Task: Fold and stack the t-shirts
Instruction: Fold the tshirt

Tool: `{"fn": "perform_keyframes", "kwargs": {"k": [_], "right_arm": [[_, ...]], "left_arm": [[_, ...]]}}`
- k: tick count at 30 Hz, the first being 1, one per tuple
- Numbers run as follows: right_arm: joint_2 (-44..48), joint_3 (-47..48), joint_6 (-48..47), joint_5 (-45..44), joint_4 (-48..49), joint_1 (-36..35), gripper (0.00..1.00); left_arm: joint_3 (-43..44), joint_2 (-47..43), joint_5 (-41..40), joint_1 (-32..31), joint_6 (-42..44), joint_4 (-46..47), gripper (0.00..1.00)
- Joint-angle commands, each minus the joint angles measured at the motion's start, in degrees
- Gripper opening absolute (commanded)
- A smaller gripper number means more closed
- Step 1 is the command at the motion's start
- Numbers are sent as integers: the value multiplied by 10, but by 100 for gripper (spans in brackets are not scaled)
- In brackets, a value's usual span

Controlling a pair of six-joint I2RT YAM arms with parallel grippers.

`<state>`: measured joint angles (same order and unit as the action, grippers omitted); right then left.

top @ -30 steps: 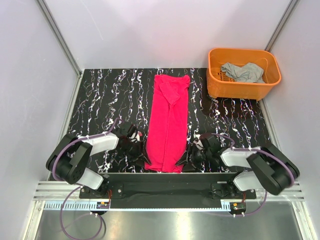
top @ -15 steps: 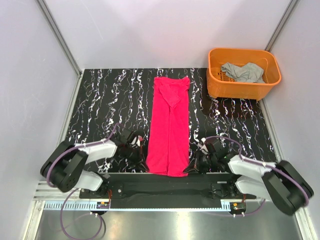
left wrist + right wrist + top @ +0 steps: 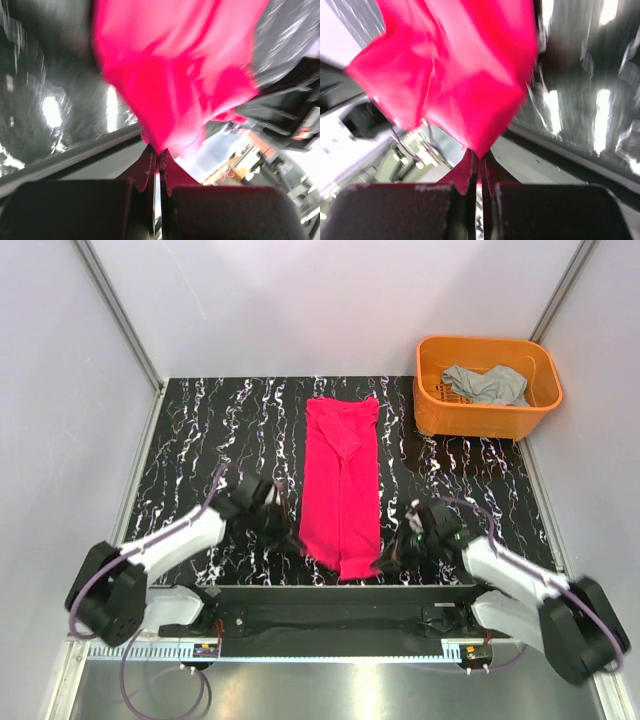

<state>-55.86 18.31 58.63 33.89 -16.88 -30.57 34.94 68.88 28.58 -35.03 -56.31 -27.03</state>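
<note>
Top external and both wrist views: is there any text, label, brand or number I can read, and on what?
No text can be read anywhere.
Base rail stickers: too small to read.
Pink t-shirt, orange basket: no print visible.
Wrist views: blurred, nothing legible.

There are two t-shirts, one pink t-shirt (image 3: 341, 485) on the bench (image 3: 210, 440) and one grey t-shirt (image 3: 485, 384) in the basket (image 3: 432, 410), and that makes one orange basket and one black bench with white streaks. There are two robot arms, the left arm (image 3: 175, 540) and the right arm (image 3: 505, 570). There are two grippers, the left gripper (image 3: 158, 159) and the right gripper (image 3: 480, 162), one on each arm, and each gripper has two fingers.
</note>
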Motion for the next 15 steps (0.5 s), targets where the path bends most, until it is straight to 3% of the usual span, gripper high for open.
{"fn": "perform_keyframes", "kwargs": {"k": [1,8,15], "right_arm": [[-93,105,-76,24,-11,62,0],[-350,349,-218,43,-93,155,0],[-482,495,-251,61,-137,204,0]], "left_arm": [[115,57,-18,53,43,-14,0],[327,287,21,126,110,-40,0],[483,407,26,155,128,-62,0]]}}
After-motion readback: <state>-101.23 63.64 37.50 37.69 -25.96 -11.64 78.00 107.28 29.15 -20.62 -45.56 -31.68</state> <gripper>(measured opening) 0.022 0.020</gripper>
